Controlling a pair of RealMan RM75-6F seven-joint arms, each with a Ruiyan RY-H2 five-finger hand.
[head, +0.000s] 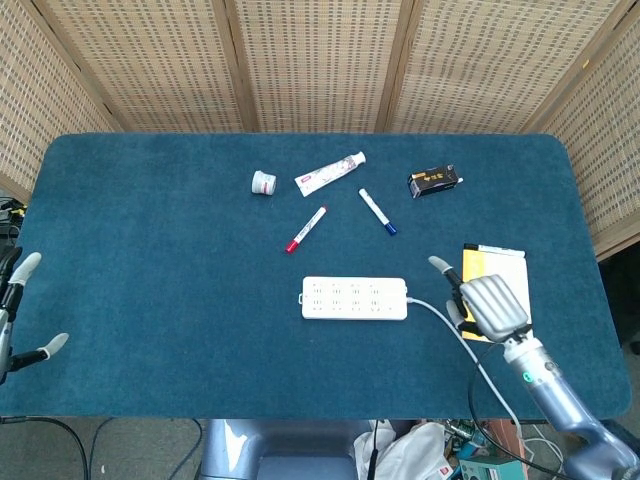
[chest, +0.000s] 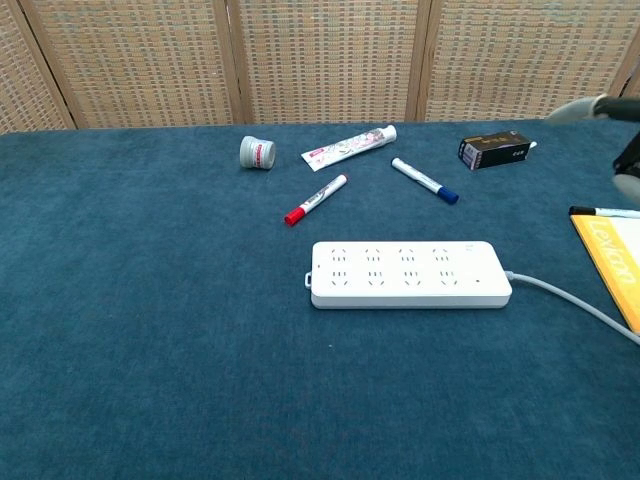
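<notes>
Yellow notepad lies flat near the right edge of the blue surface, right hand hovering over its left part, holding nothing, fingers apparently loose but curl hard to read. Pad looks light, thin and floppy; I'd pinch it at a free edge. Left hand sits open, off the left edge.

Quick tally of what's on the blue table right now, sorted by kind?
Markers: 3, red-capped marker, blue-capped marker and black-capped marker
Toothpaste tube: 1
Small white jar: 1
Black box: 1
White power strip: 1
Yellow notepad: 1, partly under the right hand
Total: 8 things
</notes>
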